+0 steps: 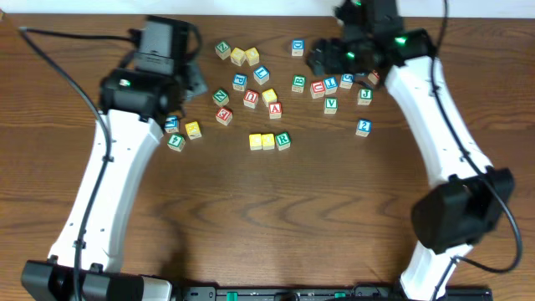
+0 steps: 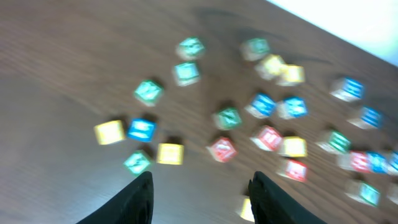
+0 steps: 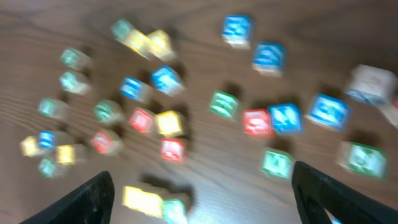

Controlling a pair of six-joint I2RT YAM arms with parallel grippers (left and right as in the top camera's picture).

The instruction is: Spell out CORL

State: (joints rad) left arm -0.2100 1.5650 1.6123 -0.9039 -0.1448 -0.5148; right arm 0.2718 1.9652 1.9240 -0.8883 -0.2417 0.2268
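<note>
Small painted wooden letter cubes [image 1: 251, 99] lie scattered, all flat, across the far half of the brown wooden tabletop [image 1: 251, 217]. Nearer, three touch in a row: two yellow cubes [image 1: 256, 141], then a green-faced R cube [image 1: 283, 140] at the right end.

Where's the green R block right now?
Overhead view: the green R block sits mid-table, at the right end of a short row beside two yellow blocks, below the red A block.
</note>
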